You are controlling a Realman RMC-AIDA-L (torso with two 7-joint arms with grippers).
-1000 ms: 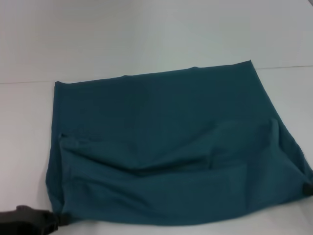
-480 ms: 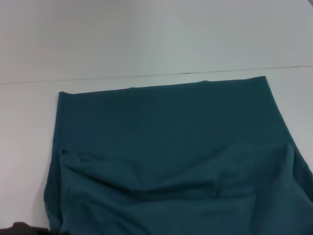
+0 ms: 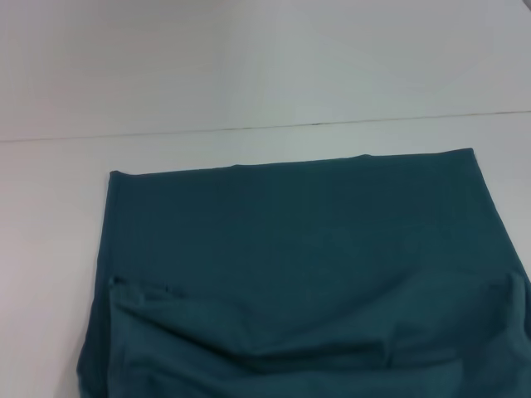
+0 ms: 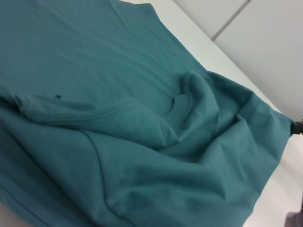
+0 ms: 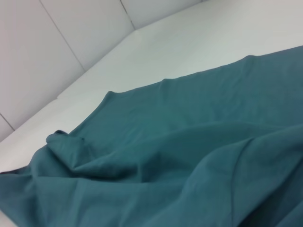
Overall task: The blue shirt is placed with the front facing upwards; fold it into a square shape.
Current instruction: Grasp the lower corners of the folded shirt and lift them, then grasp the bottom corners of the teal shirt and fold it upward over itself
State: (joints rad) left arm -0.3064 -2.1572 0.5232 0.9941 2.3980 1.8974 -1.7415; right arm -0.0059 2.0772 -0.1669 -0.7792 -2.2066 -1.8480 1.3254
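Note:
The blue shirt (image 3: 299,265) lies on the white table (image 3: 249,75) showing plain teal fabric, with no lettering visible. Its far edge is straight, and its near part is a folded-over layer with loose creases (image 3: 249,348). The head view shows neither gripper. In the left wrist view the bunched shirt (image 4: 142,142) fills the picture, and one corner is drawn out to a point at a small dark piece of my right gripper (image 4: 297,128), which holds that corner. The right wrist view shows only the rumpled shirt (image 5: 189,156) on the table.
A thin seam (image 3: 265,127) crosses the white table beyond the shirt. White panels (image 5: 57,42) stand behind the table's edge in the right wrist view.
The shirt has slid toward me, its far edge moving down the head view. Both dark grippers seen at its near corners one second ago have dropped out of that view.

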